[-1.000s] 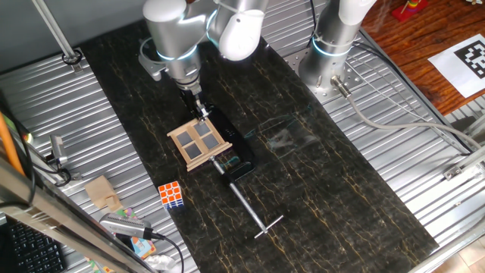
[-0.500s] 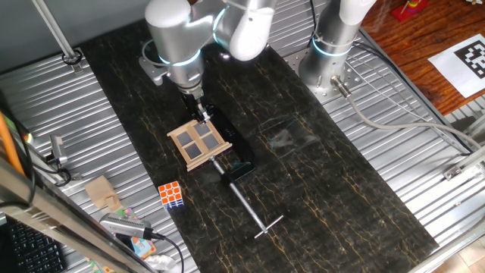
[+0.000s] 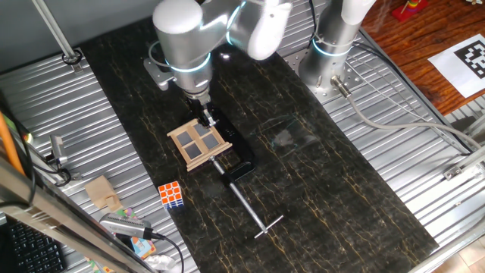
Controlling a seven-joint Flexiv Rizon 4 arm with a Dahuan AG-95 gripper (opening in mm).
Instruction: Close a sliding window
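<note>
I've got the sliding window (image 3: 198,142) lying near the middle of the dark marble-pattern table (image 3: 333,189), tan frame up, cross and four grey panes visible, held in the black clamp's frame. Gripper (image 3: 208,119) is right at the window's far-right edge, arm coming down from above and behind it. Fingertips look to be touching or just beside that frame edge; too small and too dark to tell which. Whether the fingers are spread or pinched, I can't tell from this view.

Relative to the window: black clamp (image 3: 241,167) runs along its right side, with its long metal rod (image 3: 252,208) running away toward the front of the table. Rubik's cube (image 3: 171,194) is near the window's front-left side, apart from it, at the table's edge. A faint clear sheet-like patch (image 3: 284,136) lies to the window's right, well apart. The silver arm base (image 3: 332,53) stands behind and right of the window, well apart.
</note>
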